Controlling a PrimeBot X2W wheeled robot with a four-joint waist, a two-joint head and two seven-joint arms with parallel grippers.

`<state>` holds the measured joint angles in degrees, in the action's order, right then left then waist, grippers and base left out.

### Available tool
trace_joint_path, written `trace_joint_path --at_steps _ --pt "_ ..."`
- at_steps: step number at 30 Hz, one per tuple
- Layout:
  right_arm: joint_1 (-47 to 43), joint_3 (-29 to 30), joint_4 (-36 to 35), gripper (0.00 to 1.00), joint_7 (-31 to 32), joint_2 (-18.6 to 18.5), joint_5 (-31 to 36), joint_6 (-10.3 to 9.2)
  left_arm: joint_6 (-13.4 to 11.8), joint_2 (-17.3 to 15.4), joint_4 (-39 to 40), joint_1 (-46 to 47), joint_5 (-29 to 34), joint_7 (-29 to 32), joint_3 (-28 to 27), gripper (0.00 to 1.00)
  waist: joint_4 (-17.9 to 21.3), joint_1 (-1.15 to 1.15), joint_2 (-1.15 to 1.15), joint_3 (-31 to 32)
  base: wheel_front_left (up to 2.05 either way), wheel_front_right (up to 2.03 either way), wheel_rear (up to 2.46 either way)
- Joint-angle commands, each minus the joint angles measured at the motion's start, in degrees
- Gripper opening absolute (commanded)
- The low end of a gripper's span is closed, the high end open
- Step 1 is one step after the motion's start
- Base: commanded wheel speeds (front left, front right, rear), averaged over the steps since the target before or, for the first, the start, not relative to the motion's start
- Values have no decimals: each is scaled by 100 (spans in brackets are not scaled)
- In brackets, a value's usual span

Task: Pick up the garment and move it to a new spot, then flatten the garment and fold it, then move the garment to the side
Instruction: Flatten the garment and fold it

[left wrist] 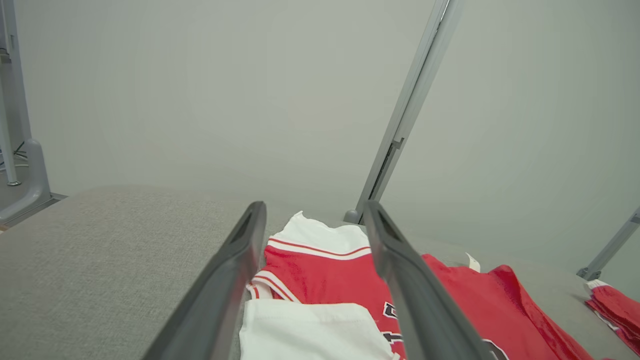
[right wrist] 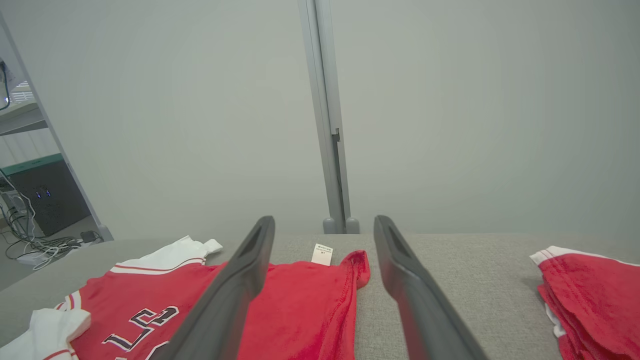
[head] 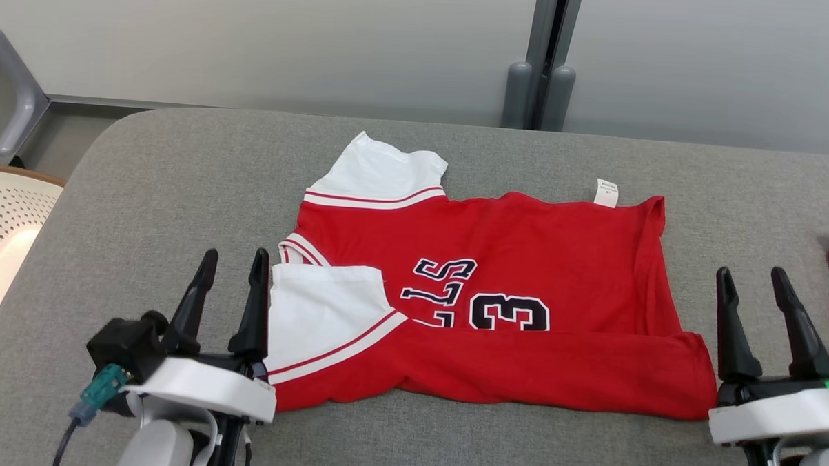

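Jersey (head: 494,312) mid frame, bottom edge folded; left claw (head: 234,254) lower left, right claw (head: 751,272) lower right, both wide, empty; risk: uneven grasp undoes fold

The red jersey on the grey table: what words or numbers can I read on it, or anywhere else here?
"LS": dark, white-edged letters lying sideways on the red jersey; the rest of the word is hidden under folded cloth.
"3": large number beside them; any second digit is hidden under the fold.
White tag at the jersey's far edge: print too small to read.
Nothing else is legible.
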<state>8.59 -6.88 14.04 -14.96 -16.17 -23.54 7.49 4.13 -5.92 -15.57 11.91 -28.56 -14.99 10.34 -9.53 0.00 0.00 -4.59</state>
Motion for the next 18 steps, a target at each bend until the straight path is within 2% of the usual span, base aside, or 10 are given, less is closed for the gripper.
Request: trace_joint_path --at_steps 1,9,14,18 --pt "-294 230 -226 100 -30 275 221 0 97 92 -21 -227 287 -24 -140 100 16 0 0 16 0 0 0" --pt "-762 343 -327 100 -31 764 766 0 186 266 -664 -556 730 -25 -254 100 86 0 0 12 0 0 0" --pt "-710 395 -356 100 -31 849 788 0 48 285 -1211 -396 935 -25 -294 100 136 0 0 30 0 0 0" --pt "-670 419 -380 100 -31 849 756 0 -218 280 -2001 -224 1209 -18 -184 100 168 0 0 36 0 0 0"
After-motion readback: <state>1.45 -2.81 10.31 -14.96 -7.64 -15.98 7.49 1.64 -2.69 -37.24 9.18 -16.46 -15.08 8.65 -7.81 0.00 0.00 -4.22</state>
